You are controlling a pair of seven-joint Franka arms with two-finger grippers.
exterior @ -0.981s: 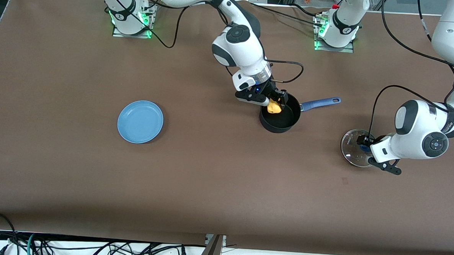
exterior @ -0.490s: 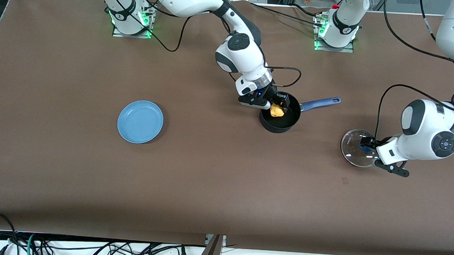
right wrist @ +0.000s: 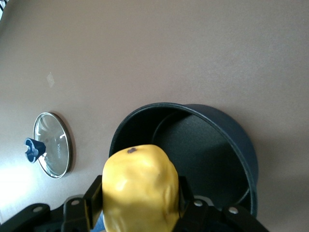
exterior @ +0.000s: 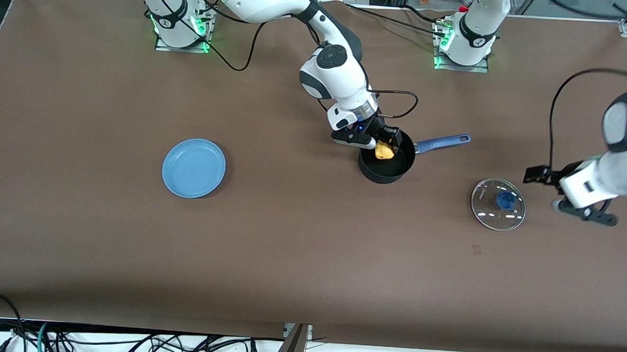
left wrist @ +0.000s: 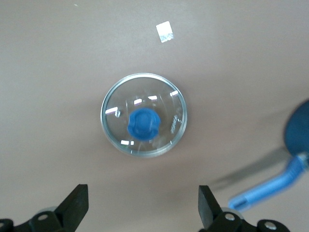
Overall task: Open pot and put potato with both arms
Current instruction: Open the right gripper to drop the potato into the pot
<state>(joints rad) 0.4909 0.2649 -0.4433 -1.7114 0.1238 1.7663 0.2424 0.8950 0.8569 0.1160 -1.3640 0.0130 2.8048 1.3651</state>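
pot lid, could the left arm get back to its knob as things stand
Probably yes. The lid lies flat on the table with its blue knob up and nothing over it, and the left gripper is open close by. The right gripper holds the potato over the pot.

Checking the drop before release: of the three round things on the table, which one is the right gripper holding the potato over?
The open black pot: the right gripper holds the potato over its mouth. The glass lid and blue plate lie apart.

The right tool (exterior: 386,145) hangs mid-counter, fingers clamped on the potato (exterior: 383,150), while the left tool (exterior: 537,175), fingers spread wide, hangs by its end edge.
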